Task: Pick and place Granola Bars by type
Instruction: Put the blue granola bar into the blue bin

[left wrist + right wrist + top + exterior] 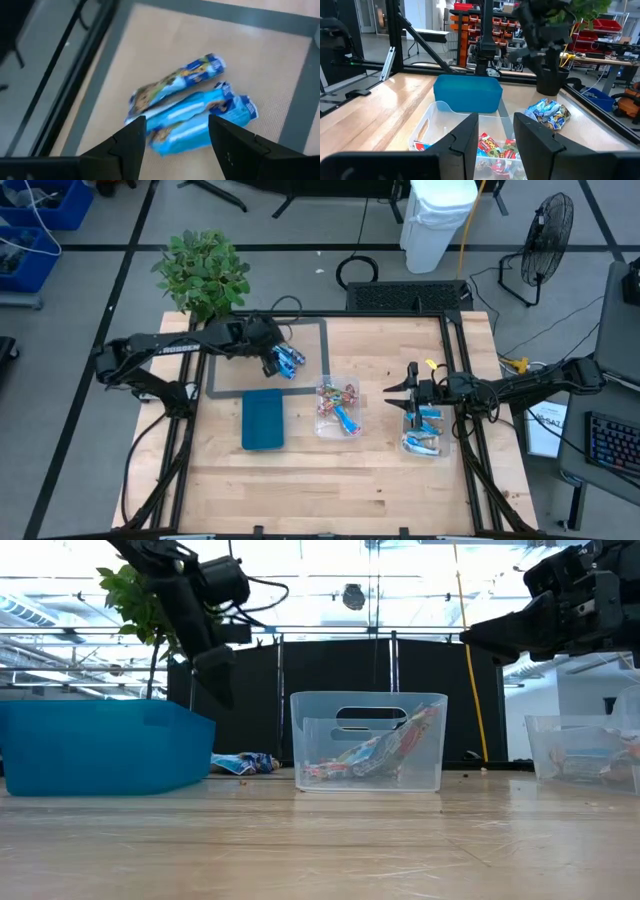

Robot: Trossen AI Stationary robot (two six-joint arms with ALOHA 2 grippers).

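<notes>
A small pile of blue granola bars (290, 361) lies flat on the table inside a grey taped outline. In the left wrist view a darker blue bar (175, 85) lies beside a light blue bar (200, 117). My left gripper (176, 125) hangs open above this pile, slanting down, its fingers clear of the bars (245, 762). My right gripper (390, 393) stands open and level over the table's right part, nothing between its fingers (496, 120). Red and green bars (335, 395) lie in the middle clear tub (322, 430).
A teal tray (263, 420) sits left of the middle tub. A second clear tub (425, 442) with light blue bars stands under the right arm. A potted plant (203, 272) stands at the far left corner. The near half of the table is bare wood.
</notes>
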